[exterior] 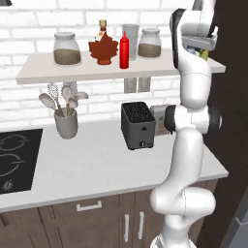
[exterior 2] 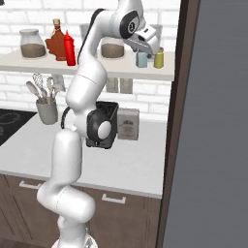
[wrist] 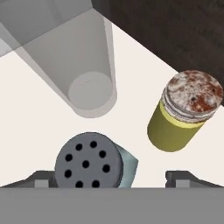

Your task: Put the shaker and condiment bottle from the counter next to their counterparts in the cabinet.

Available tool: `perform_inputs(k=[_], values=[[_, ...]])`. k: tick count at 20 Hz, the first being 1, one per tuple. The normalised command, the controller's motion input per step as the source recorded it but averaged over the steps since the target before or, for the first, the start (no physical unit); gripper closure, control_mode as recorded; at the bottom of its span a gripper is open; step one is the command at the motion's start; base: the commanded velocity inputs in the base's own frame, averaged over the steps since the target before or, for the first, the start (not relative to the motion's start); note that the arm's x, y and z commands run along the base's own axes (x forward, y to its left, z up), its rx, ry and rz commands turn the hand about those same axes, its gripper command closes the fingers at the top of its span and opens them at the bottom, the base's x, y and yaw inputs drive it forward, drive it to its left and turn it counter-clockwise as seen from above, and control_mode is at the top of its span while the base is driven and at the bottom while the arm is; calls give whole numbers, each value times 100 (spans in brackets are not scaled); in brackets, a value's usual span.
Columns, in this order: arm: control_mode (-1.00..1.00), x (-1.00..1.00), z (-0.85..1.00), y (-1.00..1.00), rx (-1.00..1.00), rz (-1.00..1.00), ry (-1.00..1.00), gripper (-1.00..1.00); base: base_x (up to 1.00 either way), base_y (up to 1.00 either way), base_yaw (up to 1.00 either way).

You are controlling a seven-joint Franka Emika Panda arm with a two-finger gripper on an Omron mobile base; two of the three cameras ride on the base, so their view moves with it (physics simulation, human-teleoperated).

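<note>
The pale blue-grey shaker [wrist: 87, 165], its grey cap full of holes, stands on the cabinet shelf [exterior 2: 121, 71] just left of the yellow-green shaker [wrist: 183, 111]. My gripper [wrist: 112, 177] hovers right above it, open, fingertips wide on either side and not touching it. From the right base, the shaker [exterior 2: 141, 59] and its yellow-green counterpart [exterior 2: 158, 58] sit under my gripper [exterior 2: 145, 47]. Further left, the red condiment bottle [exterior: 124, 51] stands upright beside the maple-leaf syrup bottle [exterior: 103, 46]. The counter [exterior: 97, 164] lies below.
Two glass jars [exterior: 67, 48] [exterior: 149, 43] and a clear glass [wrist: 83, 65] share the shelf. On the counter are a dark toaster [exterior: 138, 126], a utensil holder [exterior: 66, 121], a small box [exterior 2: 128, 124] and a cooktop [exterior: 14, 160]. A dark tall panel [exterior 2: 213, 121] closes the right side.
</note>
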Motion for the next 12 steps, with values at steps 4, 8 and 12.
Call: perform_inputs(k=[4, 8, 12], values=[[-100, -52, -4, 0, 0, 0, 2, -100, 0, 0, 0], [-100, -98, -9, 0, 0, 0, 0, -100, 0, 0, 0], [-100, -100, -16, 0, 0, 1, 0, -100, 0, 0, 0]])
